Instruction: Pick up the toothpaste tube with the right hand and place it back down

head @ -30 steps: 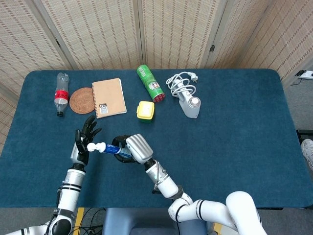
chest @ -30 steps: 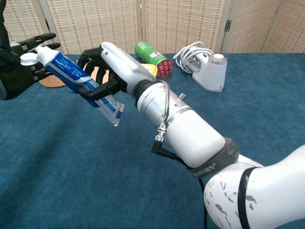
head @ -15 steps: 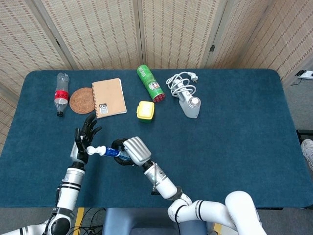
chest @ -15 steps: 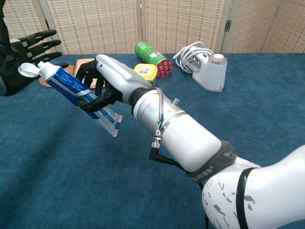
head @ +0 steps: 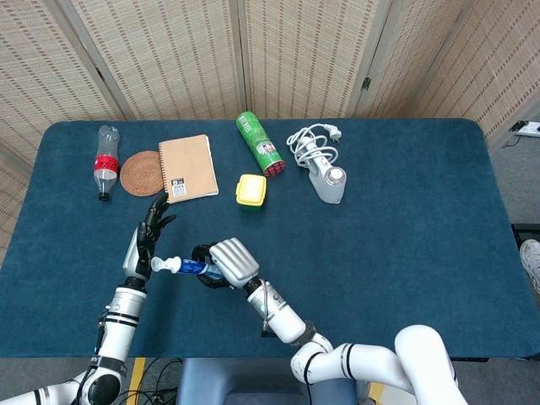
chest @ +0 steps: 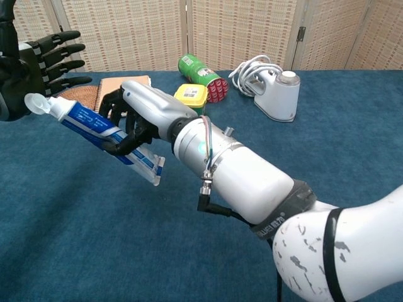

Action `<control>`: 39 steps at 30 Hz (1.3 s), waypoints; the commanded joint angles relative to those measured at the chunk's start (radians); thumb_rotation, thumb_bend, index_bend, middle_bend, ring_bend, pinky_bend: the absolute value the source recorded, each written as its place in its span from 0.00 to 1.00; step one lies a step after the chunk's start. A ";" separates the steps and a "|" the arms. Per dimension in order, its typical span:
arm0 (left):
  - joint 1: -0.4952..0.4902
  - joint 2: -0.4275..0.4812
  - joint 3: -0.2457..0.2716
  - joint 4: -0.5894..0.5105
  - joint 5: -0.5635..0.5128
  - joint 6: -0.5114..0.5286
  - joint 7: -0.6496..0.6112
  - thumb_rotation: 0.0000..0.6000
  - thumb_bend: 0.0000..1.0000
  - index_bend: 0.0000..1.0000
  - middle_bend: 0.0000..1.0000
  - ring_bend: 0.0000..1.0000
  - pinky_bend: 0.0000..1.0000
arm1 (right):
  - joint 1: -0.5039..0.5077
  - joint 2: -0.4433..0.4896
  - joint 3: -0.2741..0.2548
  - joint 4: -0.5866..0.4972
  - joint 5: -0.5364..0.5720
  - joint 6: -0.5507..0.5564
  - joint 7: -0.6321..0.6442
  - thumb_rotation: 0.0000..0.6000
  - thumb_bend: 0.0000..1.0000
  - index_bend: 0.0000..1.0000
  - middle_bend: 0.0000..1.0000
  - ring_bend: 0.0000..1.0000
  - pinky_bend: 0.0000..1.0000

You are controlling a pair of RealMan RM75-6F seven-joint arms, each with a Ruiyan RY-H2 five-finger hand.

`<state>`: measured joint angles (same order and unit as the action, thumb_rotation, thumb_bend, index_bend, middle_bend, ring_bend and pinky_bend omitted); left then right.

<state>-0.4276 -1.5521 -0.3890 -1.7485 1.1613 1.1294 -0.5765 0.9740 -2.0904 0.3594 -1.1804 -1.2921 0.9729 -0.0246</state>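
Note:
My right hand [chest: 135,116] [head: 226,261] grips a blue and white toothpaste tube [chest: 101,135] [head: 187,267] around its middle, above the blue table [head: 396,219]. The tube's white cap [chest: 36,102] [head: 159,265] points toward my left hand, and its flat crimped end [chest: 153,171] tilts down toward the cloth. My left hand [chest: 38,63] [head: 148,236] stands just behind the cap with its fingers spread and nothing in it, apart from the tube.
At the back lie a clear bottle [head: 105,160], a round woven coaster [head: 142,172], a tan notebook [head: 187,168], a yellow box [head: 251,191], a green can [head: 259,143] and a white device with a coiled cord [head: 323,164].
My right hand has carried the tube lower and toward me. My left hand has stayed near the cap with its fingers spread.

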 commanded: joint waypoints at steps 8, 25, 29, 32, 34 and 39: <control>-0.031 -0.020 0.045 0.075 0.093 0.027 0.059 0.00 0.00 0.00 0.00 0.00 0.15 | 0.003 0.032 0.024 -0.067 0.073 -0.042 -0.055 1.00 0.70 0.68 0.67 0.56 0.67; -0.078 -0.022 0.091 0.148 0.179 0.040 0.145 0.00 0.00 0.00 0.00 0.00 0.15 | 0.027 0.046 0.039 -0.091 0.133 -0.067 -0.121 1.00 0.70 0.69 0.67 0.56 0.67; -0.086 -0.017 0.107 0.169 0.196 0.037 0.157 0.00 0.00 0.00 0.00 0.00 0.15 | 0.029 0.053 0.039 -0.102 0.149 -0.073 -0.131 1.00 0.70 0.69 0.68 0.56 0.67; -0.092 -0.017 0.122 0.194 0.223 0.045 0.176 0.00 0.00 0.00 0.00 0.00 0.15 | 0.029 0.059 0.039 -0.107 0.159 -0.074 -0.138 1.00 0.70 0.70 0.68 0.56 0.67; -0.094 -0.017 0.127 0.201 0.228 0.047 0.172 0.00 0.00 0.00 0.00 0.00 0.15 | 0.030 0.063 0.037 -0.109 0.165 -0.075 -0.146 1.00 0.70 0.70 0.68 0.56 0.67; -0.102 -0.010 0.140 0.224 0.250 0.056 0.182 0.00 0.00 0.00 0.00 0.00 0.15 | 0.032 0.069 0.028 -0.104 0.165 -0.073 -0.159 1.00 0.70 0.71 0.68 0.57 0.67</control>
<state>-0.5271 -1.5647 -0.2541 -1.5268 1.4074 1.1821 -0.3913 1.0060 -2.0220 0.3888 -1.2855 -1.1264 0.8999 -0.1822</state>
